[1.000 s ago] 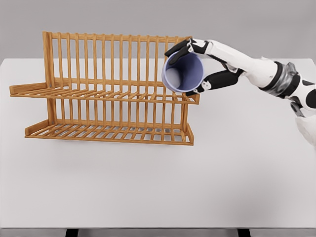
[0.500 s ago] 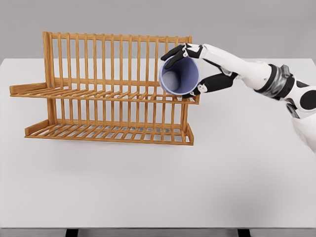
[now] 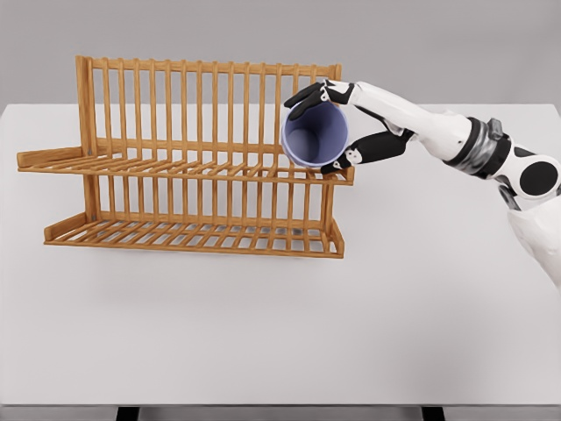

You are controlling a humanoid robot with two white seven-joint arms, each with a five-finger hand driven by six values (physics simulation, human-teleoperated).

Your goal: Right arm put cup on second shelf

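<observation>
While the white right hand keeps its black-tipped fingers wrapped round the smooth lilac plastic cup, it has edged left and lower, mouth toward the camera, onto the right end of the slatted wooden 2-tier rack's upper shelf; release looks close.

I see a simulated test bench: a plain white table, flat grey backdrop, rendered surfaces.

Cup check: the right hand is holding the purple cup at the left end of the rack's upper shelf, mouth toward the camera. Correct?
Not quite. The head view shows the right hand holding the purple cup at the right end of the rack's upper shelf, mouth toward the camera.
</observation>
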